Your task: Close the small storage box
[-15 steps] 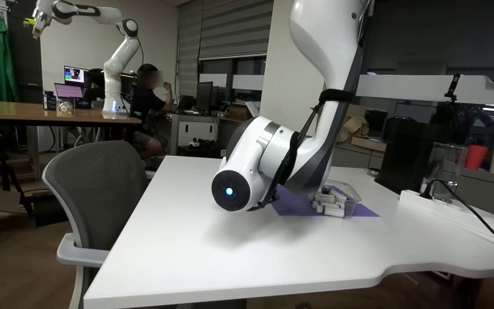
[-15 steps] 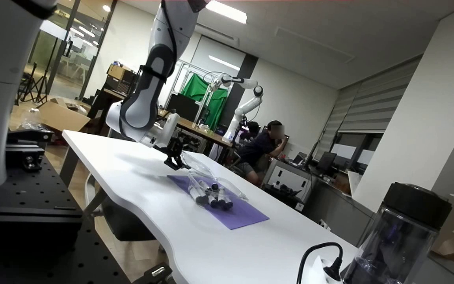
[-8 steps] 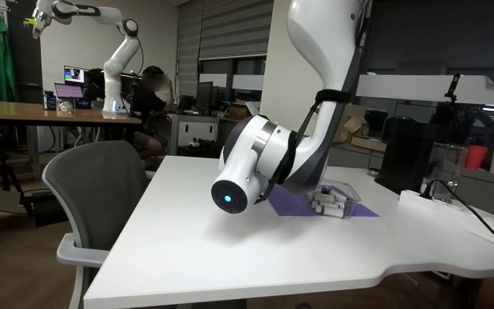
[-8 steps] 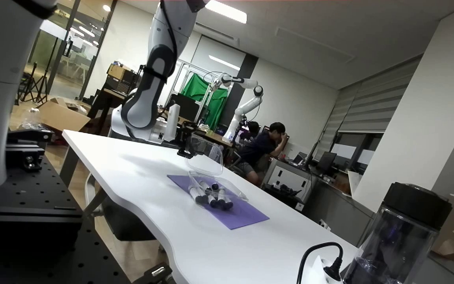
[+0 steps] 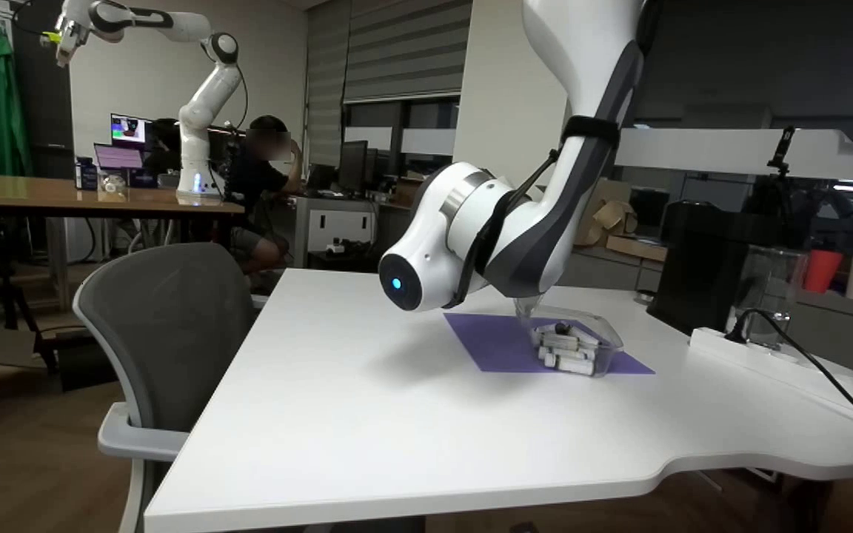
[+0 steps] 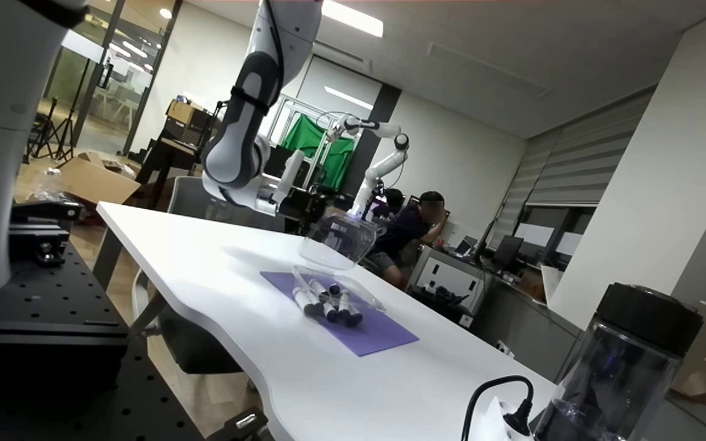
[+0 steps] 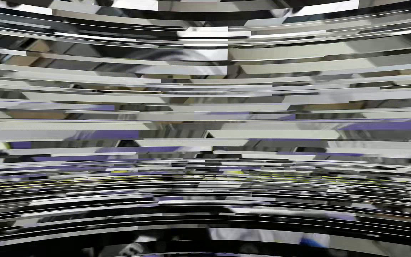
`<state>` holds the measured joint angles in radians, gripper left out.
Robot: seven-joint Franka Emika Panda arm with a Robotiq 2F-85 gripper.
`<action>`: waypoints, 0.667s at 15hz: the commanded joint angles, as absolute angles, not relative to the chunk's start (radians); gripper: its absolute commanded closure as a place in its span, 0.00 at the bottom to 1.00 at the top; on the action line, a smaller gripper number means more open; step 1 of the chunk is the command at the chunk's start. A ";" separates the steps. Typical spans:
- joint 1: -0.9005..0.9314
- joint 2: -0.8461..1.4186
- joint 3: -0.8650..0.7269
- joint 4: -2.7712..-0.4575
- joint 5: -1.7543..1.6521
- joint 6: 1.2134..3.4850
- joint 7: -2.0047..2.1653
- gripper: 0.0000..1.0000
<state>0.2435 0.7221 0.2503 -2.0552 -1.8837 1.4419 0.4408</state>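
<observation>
Black hand (image 6: 315, 214) at raised clear box lid (image 6: 333, 250); finger gap, contact unclear, cannot tell if grasping.

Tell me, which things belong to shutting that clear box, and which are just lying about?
For the job: the small storage box, standing open; its raised lid; the near robot arm.

Just lying about: purple sheet under the box; black-topped bottle; power strip; grey chair.
</observation>
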 commanded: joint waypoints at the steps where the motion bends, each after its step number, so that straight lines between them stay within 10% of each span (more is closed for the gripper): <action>1: 0.166 0.657 0.237 -2.081 -1.749 1.465 0.376 0.00; 10: -0.083 0.442 0.140 -2.095 -1.459 1.760 0.107 0.00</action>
<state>-0.0228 0.5810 0.1572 -2.0690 -1.5474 1.6341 0.2506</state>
